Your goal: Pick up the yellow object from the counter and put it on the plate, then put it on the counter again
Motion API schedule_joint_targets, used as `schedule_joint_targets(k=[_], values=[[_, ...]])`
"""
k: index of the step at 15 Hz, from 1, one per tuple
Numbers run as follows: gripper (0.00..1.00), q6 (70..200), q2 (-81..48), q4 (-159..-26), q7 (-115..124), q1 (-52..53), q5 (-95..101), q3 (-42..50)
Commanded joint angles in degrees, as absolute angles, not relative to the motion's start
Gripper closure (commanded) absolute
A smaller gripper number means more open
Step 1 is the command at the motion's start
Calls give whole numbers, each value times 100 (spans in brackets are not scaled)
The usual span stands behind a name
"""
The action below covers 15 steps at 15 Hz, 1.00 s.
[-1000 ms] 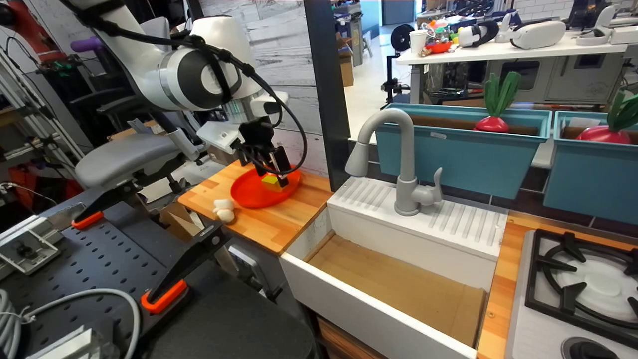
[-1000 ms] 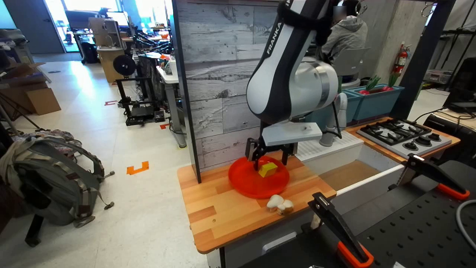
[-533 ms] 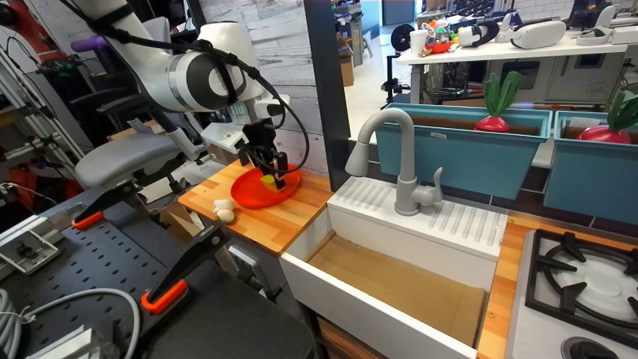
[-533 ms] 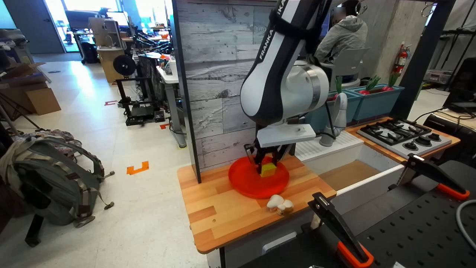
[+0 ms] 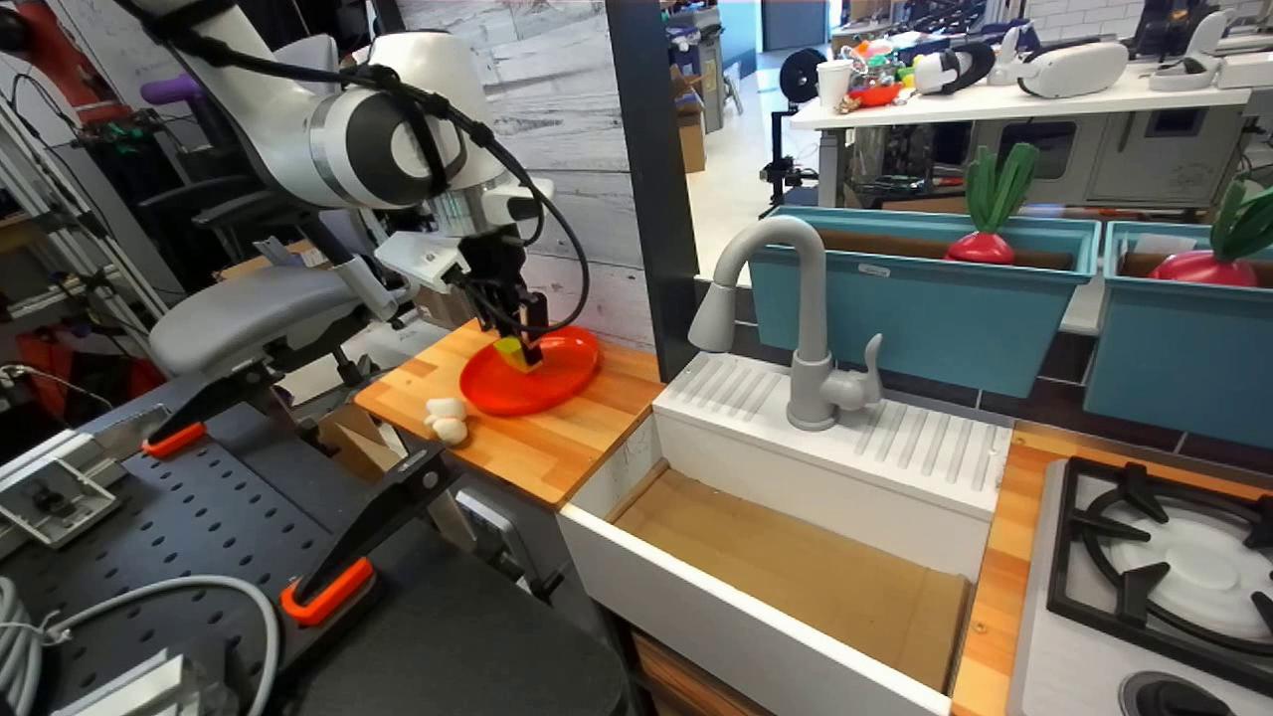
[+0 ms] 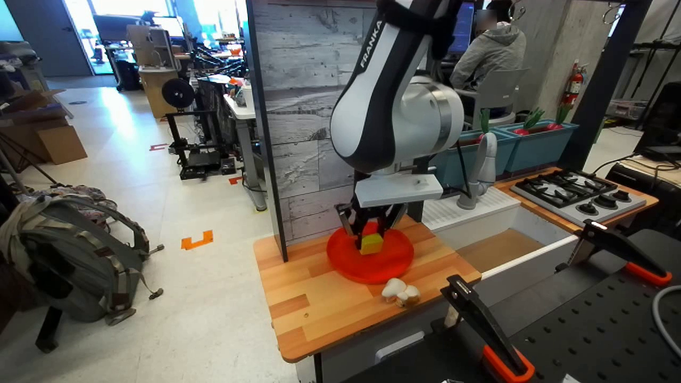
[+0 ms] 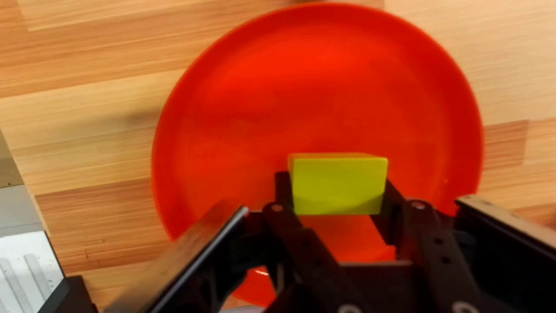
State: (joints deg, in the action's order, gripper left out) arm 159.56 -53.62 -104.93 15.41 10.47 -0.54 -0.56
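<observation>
Well inside plate rim (image 7: 166, 143), yellow block (image 7: 338, 186).

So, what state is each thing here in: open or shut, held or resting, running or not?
Small yellow-green block: held over the round red-orange plate; whether it touches is unclear.
Black two-fingered gripper: shut on the block.
Plate: flat on the light brown wooden counter, face up.
White sink basin: bottom covered with brown cardboard.
Curved grey tap: no water showing.
Silver stove with black grates: no flame visible.

The end effector (image 7: 338, 193) has shifted the yellow block (image 6: 371, 244).
</observation>
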Motion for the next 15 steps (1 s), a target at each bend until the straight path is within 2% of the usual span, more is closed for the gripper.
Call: schedule_joint_targets(k=[1, 6, 15], values=[[80, 16013, -4861, -11033, 1471, 1163, -214, -259], [80, 16014, -4688, -11287, 1495, 1464, -147, -443], [80, 16085, -5223, -10994, 1605, 2107, -34, -285]])
